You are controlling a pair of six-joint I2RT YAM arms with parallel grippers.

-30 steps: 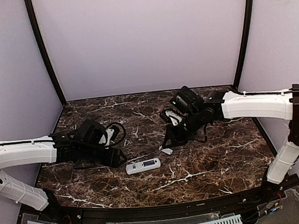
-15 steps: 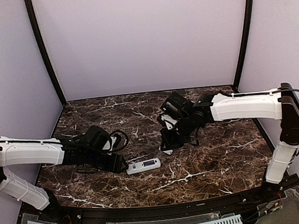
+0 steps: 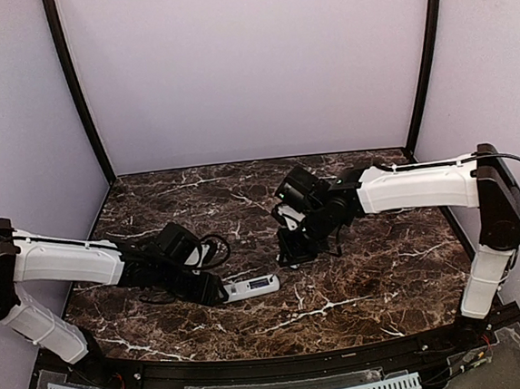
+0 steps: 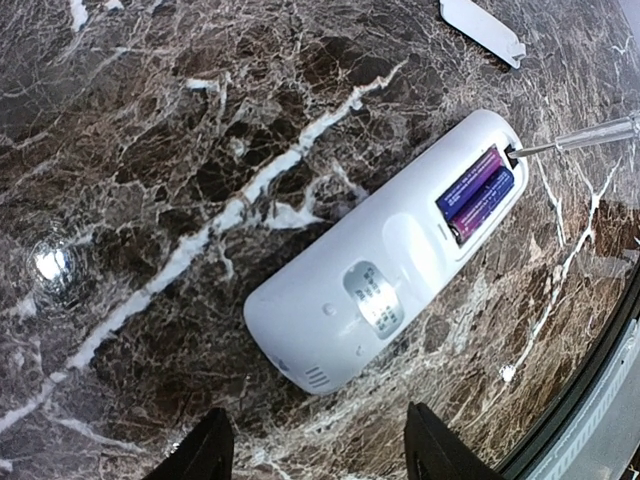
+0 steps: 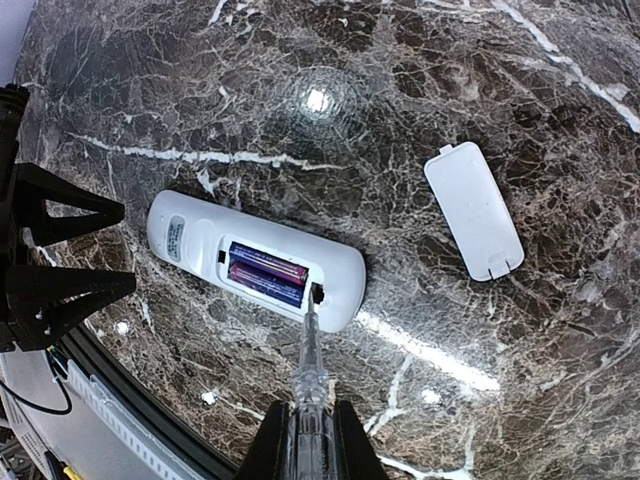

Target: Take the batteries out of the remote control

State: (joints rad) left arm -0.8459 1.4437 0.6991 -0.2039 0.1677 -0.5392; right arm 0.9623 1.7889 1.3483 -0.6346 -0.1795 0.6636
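The white remote control [image 3: 250, 287] lies back-up on the marble, its battery bay open. Two blue-purple batteries [image 5: 265, 273] sit side by side in the bay; they also show in the left wrist view [image 4: 475, 193]. My right gripper [image 5: 308, 440] is shut on a clear-handled screwdriver [image 5: 310, 385], whose tip rests in the notch at the bay's end. My left gripper [image 4: 325, 450] is open, its jaws apart just short of the remote's [image 4: 380, 270] rounded end. In the top view the left gripper [image 3: 216, 294] is at the remote's left end and the right gripper [image 3: 287, 248] is above its right end.
The small white battery cover [image 5: 473, 210] lies flat on the marble beyond the remote's right end; it also shows in the left wrist view [image 4: 482, 28]. The table's black front edge [image 3: 275, 362] runs close in front of the remote. Purple walls enclose the table.
My left gripper has slid right up to the remote's left end. My right gripper has moved down, bringing the screwdriver to the remote's right end.
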